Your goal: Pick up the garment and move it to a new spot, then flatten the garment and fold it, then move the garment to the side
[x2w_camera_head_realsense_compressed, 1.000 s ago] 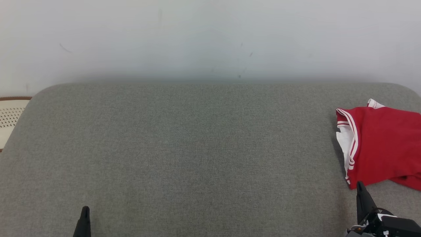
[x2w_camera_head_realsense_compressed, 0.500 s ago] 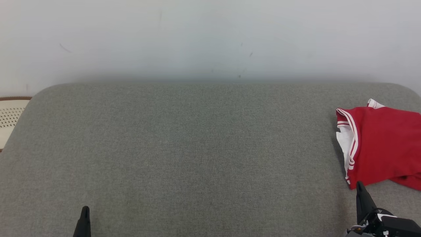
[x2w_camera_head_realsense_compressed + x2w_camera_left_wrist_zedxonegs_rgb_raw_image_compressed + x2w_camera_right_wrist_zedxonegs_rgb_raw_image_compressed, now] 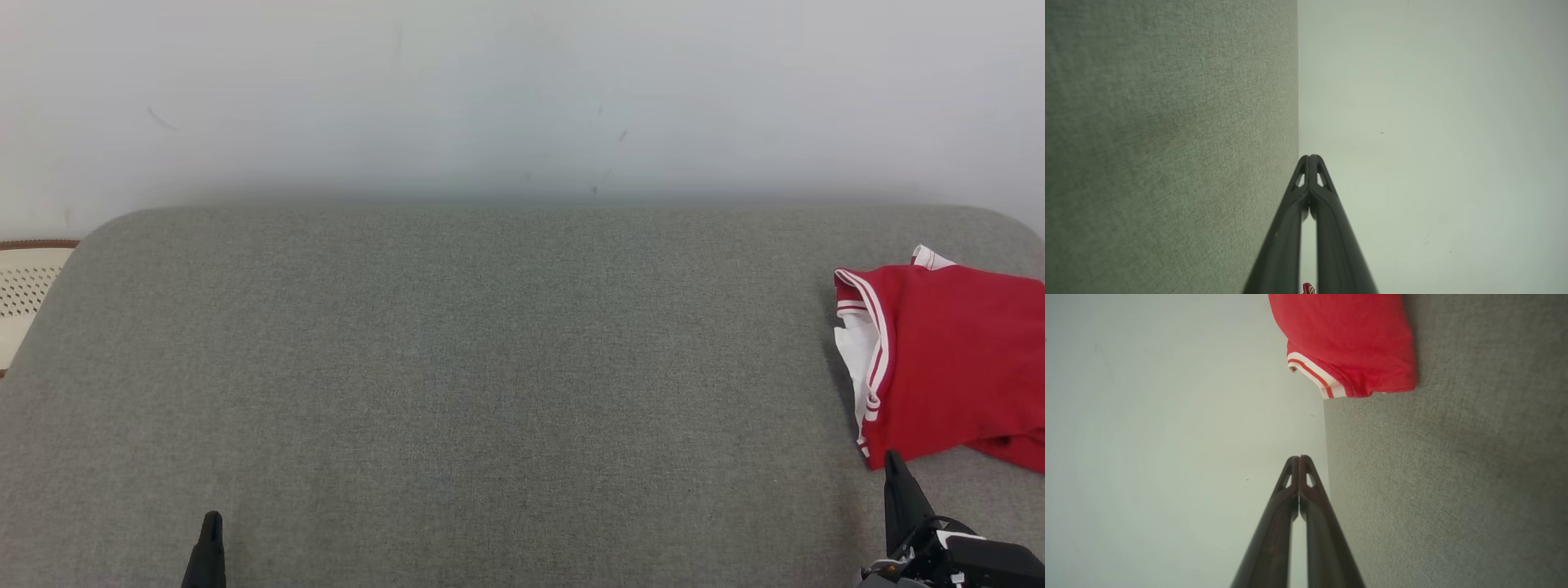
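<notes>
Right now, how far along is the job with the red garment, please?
It looks done, though I cannot be sure: the red garment lies as a compact, roughly folded bundle at the right end of the grey cushion. In hand: nothing; the left gripper and the right gripper are shut and hold nothing. Left: perhaps nothing, unless the fold needs tidying.

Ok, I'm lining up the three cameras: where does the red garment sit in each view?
Head view: garment at the right edge, lying on the grey cushion.
Right wrist view: garment at the top middle.
Left wrist view: garment, probably, as a red speck at the middle of the bottom edge.
Shared landmark: the cushion's far edge against the pale wall.
</notes>
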Motion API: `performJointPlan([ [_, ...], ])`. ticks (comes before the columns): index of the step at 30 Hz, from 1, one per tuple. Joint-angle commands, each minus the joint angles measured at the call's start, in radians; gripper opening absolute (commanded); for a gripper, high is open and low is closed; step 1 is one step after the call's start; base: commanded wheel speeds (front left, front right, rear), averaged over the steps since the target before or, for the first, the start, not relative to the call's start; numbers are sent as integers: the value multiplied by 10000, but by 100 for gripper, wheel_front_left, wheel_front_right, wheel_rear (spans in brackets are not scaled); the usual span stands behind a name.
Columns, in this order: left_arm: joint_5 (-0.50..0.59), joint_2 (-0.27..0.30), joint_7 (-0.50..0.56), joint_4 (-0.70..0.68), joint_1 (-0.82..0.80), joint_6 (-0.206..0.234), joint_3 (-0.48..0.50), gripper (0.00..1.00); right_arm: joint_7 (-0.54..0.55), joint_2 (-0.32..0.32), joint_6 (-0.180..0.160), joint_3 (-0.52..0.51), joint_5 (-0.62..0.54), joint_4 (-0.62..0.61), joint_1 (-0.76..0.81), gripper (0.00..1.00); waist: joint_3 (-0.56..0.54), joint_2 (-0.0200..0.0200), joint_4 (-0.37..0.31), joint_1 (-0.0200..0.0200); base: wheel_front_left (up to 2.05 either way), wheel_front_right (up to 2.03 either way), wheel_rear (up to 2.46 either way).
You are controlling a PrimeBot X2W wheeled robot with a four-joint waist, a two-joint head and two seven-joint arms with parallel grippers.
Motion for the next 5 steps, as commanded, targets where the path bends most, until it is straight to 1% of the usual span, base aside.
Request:
performJointPlan([
  [1, -25, 16, 40, -31, 9, -22, 12, 0, 11, 18, 2, -7, -20, 18, -28, 0, 0, 0, 0, 0, 0, 0, 0],
  [5, -25, 16, 40, -31, 9, -22, 12, 0, 17, 22, 2, -13, -18, 18, -29, 0, 0, 0, 0, 0, 0, 0, 0],
])
